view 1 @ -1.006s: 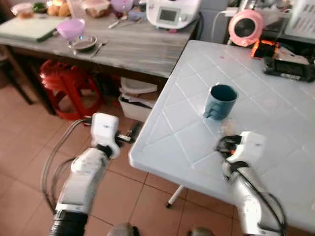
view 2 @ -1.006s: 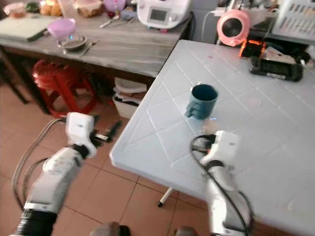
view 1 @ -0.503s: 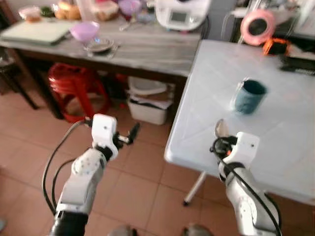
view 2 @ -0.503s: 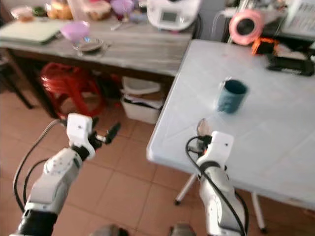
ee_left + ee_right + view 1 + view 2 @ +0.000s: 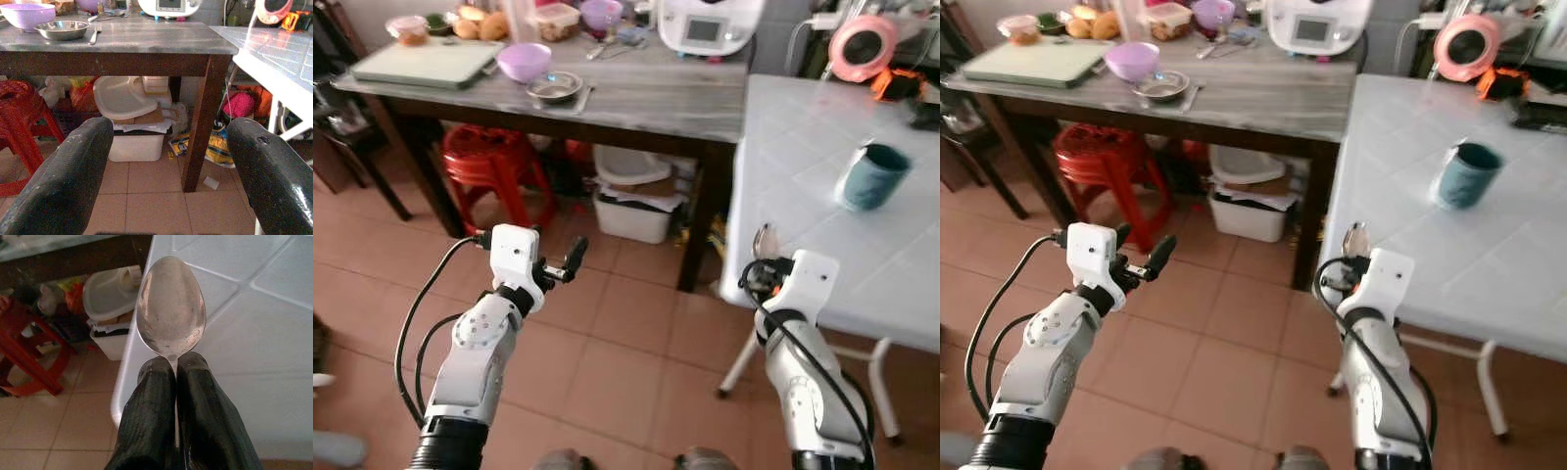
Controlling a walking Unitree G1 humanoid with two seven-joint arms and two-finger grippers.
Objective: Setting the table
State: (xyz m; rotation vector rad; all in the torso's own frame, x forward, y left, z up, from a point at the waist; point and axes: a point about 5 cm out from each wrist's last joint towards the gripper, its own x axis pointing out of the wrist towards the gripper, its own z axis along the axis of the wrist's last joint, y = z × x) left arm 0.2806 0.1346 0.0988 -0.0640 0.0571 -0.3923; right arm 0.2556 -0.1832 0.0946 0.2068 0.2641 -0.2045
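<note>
My right gripper is shut on the handle of a metal spoon, whose bowl sticks up past the fingertips. It is held at the near left corner of the white table, with the spoon just inside the table's edge. A blue mug stands farther in on that table. My left gripper is open and holds nothing, out over the tiled floor and facing the wooden table. On that table lie a purple bowl, a metal bowl and a fork.
Under the wooden table stand a red stool and a white bin. A cutting board, food containers and a white appliance sit on top. A pink device is at the white table's far end.
The whole view has swung left and back: the white table and mug slid to the right of the picture and more floor shows. Both arms keep their pose; the spoon stays gripped.
</note>
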